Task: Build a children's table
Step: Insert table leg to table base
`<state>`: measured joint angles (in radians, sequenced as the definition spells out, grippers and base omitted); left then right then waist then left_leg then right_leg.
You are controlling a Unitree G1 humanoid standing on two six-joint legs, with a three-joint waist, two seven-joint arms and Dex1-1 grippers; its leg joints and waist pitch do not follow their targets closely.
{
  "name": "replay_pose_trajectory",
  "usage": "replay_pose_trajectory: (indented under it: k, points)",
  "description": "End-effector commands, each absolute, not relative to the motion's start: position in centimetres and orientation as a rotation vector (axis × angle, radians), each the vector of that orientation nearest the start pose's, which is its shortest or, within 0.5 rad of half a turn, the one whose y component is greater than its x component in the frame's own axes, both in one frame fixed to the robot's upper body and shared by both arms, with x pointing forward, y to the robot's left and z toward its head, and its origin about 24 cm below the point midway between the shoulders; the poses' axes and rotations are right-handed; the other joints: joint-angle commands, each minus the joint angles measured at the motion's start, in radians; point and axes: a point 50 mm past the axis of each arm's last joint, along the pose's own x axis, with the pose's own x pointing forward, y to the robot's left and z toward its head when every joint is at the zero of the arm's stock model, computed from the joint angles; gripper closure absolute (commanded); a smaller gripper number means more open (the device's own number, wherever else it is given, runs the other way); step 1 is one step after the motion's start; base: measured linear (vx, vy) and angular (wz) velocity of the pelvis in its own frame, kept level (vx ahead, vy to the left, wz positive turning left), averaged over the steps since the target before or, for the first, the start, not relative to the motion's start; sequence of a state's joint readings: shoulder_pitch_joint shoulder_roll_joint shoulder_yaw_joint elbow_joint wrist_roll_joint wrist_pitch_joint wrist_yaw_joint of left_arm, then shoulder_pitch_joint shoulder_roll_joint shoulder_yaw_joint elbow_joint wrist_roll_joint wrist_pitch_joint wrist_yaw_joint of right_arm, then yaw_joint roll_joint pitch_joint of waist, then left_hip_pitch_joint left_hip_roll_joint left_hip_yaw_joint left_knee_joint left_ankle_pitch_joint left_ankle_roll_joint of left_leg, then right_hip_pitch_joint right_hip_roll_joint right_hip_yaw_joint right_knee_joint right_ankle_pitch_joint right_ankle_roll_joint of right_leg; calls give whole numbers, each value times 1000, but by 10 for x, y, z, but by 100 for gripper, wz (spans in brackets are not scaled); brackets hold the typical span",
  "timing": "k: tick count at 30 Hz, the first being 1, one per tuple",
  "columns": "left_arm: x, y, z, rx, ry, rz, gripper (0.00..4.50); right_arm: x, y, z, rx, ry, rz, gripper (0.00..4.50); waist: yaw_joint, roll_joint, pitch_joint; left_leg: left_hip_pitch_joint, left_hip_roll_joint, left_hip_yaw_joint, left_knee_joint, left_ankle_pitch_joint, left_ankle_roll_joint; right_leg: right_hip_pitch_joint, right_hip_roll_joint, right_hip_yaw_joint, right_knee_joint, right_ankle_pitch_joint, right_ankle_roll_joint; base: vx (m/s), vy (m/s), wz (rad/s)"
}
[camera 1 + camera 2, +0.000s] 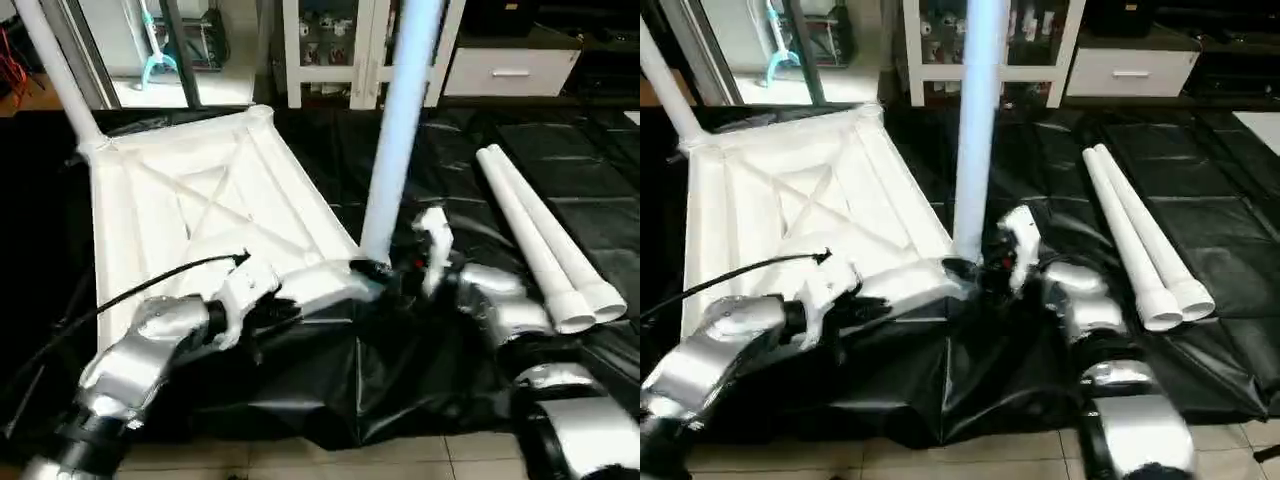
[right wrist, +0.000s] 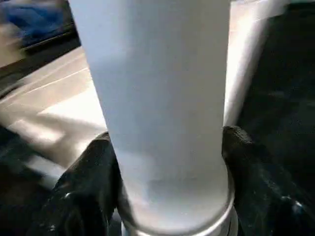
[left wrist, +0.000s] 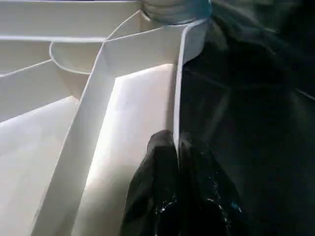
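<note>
Black sheeting [image 1: 420, 370] covers the floor; white cabinets [image 1: 500, 60] stand behind.

Tabletop [image 1: 200, 200]: one, white, lying underside up on the sheeting, X-ribs showing.

Legs: four. Two upright in sockets: far corner leg [image 1: 55, 70] and near corner leg [image 1: 400, 130]. Two loose legs [image 1: 540, 240] lie side by side on the sheeting, well apart from the tabletop.

Right gripper [image 2: 170, 172]: fingers clasped around the base of the near corner leg.

Left gripper [image 3: 176, 152]: fingers pinched together on the tabletop's near rim.
</note>
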<state>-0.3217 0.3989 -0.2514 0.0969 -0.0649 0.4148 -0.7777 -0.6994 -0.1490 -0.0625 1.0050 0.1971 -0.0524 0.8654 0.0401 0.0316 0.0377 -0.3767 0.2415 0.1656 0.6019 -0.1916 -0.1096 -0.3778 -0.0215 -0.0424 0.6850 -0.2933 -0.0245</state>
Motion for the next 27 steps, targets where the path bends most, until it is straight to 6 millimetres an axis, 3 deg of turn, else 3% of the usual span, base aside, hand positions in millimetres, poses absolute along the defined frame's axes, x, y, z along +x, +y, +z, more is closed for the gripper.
replay_pose_trajectory:
  k: [1,4,7,8,10,12,13,18,20,21,23,24,27]
  points:
    - [296,124,46,289,453,-783,450,345,-127,7,145,368,498,183,1,-9,-57,10,-7,7,-48,-4,50,56,-84,48,-84,314,-221,0,0,0]
    - [305,110,47,236,457,-697,450,344,-121,-1,194,397,366,183,2,-10,-50,17,-10,8,-55,-59,14,58,-87,51,-98,205,-213,0,0,0]
    - [316,74,54,163,422,-698,450,337,-87,-8,279,426,345,184,11,-10,-59,19,-12,7,-49,-20,25,61,-82,54,-93,282,-189,0,0,0]
    - [316,69,56,169,407,-727,450,337,-81,-6,277,418,379,184,18,-3,-61,17,-13,4,-49,-12,27,63,-84,52,-89,313,-179,0,0,0]
    - [314,66,57,173,404,-763,450,339,-78,-2,259,393,412,184,18,-10,-60,11,-15,3,-50,-22,31,66,-83,50,-90,335,-165,0,0,0]
    - [308,75,54,227,397,-828,450,345,-83,12,315,314,488,184,17,-5,-60,9,-15,1,-50,-31,34,65,-83,49,-89,339,-162,0,0,0]
    - [304,80,51,245,403,-859,450,348,-87,19,374,272,529,149,17,-5,-62,9,-15,1,-49,-40,38,67,-84,49,-90,340,-161,0,0,0]
    - [273,122,44,311,399,-1072,450,355,-137,47,259,151,720,107,2,-4,-67,-4,-20,-2,-41,14,79,78,-74,45,-72,536,-164,0,0,0]
    - [263,138,44,300,429,-1105,450,352,-153,56,230,139,828,95,0,-4,-69,-1,-18,-1,-38,25,93,79,-70,41,-66,575,-167,0,0,0]
    - [260,145,44,296,449,-1112,450,349,-161,58,208,153,885,72,4,-3,-72,0,-16,0,-35,50,102,78,-65,39,-59,626,-166,0,0,0]
    - [256,157,44,296,470,-1117,450,343,-172,62,180,190,988,66,10,-1,-75,2,-12,0,-30,80,114,73,-61,34,-52,679,-160,0,0,0]
    - [255,160,44,298,476,-1114,450,342,-175,63,172,199,1010,66,12,-5,-76,1,-12,2,-28,98,122,71,-61,34,-49,701,-160,0,0,0]
    - [258,167,44,314,472,-1079,450,338,-184,65,174,212,1062,79,21,-8,-74,-2,-16,4,-29,71,116,69,-64,34,-53,670,-151,0,0,0]
